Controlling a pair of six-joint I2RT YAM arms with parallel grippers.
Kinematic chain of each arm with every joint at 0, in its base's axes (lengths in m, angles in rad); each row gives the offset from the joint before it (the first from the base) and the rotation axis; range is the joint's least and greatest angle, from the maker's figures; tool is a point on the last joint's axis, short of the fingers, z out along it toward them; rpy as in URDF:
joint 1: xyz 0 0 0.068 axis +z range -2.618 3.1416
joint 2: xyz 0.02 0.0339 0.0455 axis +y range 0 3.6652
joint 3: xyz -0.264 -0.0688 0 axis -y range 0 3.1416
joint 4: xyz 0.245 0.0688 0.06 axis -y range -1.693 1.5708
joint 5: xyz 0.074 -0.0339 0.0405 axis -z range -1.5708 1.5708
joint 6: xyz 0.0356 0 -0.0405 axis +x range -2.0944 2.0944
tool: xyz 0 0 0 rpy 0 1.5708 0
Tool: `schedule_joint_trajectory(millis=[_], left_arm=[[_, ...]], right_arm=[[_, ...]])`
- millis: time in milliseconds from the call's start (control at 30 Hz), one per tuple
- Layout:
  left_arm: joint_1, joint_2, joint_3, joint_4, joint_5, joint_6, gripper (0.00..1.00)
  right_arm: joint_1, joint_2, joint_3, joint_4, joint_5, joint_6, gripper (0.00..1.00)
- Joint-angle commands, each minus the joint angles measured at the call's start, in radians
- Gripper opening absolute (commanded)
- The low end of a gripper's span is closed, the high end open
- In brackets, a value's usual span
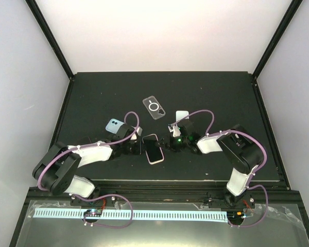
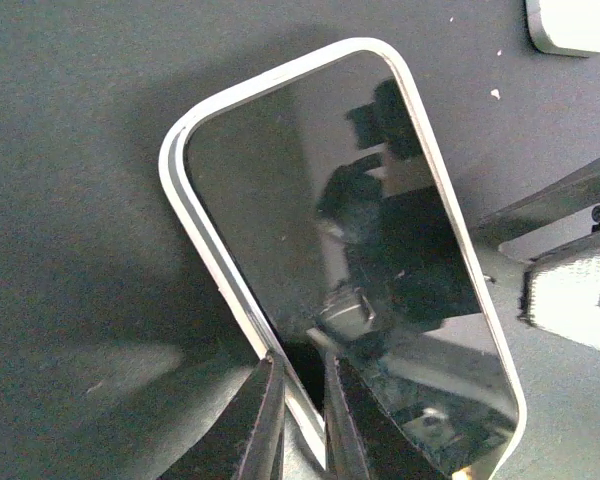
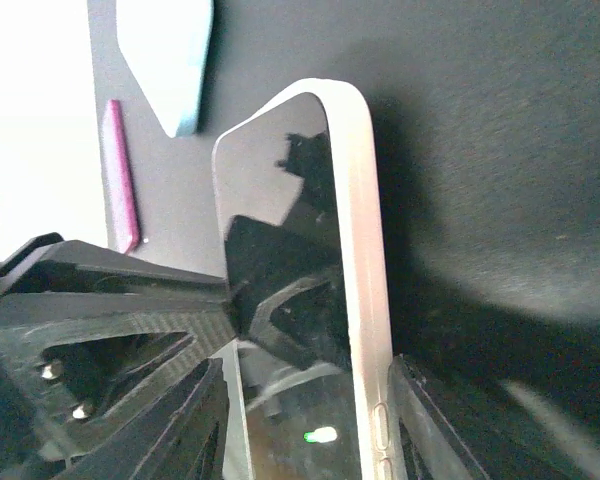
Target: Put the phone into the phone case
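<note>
Not yet cased: phone [image 1: 153,148], between both grippers; clear case [image 1: 154,107] well apart, farther back. Near-shut pinch of left gripper [image 2: 305,420] on phone's edge. Half-open right gripper [image 3: 310,430] astride phone's right edge; contact unclear. Insertion entirely outstanding.

The left arm [image 1: 74,162] and the right arm [image 1: 239,154] share 1 build: bulky black joint housings joined by smooth white shell segments. A purple cable [image 1: 131,114] runs along the left arm and a second purple cable [image 1: 198,112] along the right arm. A green light [image 1: 178,139] glows at the right wrist. Red and orange wiring shows at the left base [image 1: 92,215].

The left gripper [image 2: 303,375] has 2 slim black fingers [image 2: 255,435] with a grainy, layered surface. The right gripper [image 3: 310,400] has 2 broader black fingers [image 3: 185,425]. Beside them, a black frame part [image 3: 110,300] has triangular cut-outs and 2 silvery screws [image 3: 48,372].
</note>
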Motion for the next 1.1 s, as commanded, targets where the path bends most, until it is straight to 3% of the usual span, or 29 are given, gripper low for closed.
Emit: schedule_joint_trajectory(millis=[0,500,867,1067], left_arm=[[0.001,-0.04,-0.058,-0.024,-0.02,0.037,0.12],[0.002,-0.088,-0.123,0.061,0.081,-0.001,0.14],[0.003,-0.09,-0.139,0.082,0.105,-0.006,0.14],[0.003,-0.102,-0.135,0.053,0.089,-0.008,0.14]], right_arm=[[0.017,-0.013,-0.01,0.173,-0.149,0.097,0.45],[0.036,0.018,-0.057,0.387,-0.234,0.225,0.46],[0.055,0.005,0.054,-0.01,-0.121,0.007,0.42],[0.056,0.014,0.061,-0.025,-0.088,-0.005,0.26]])
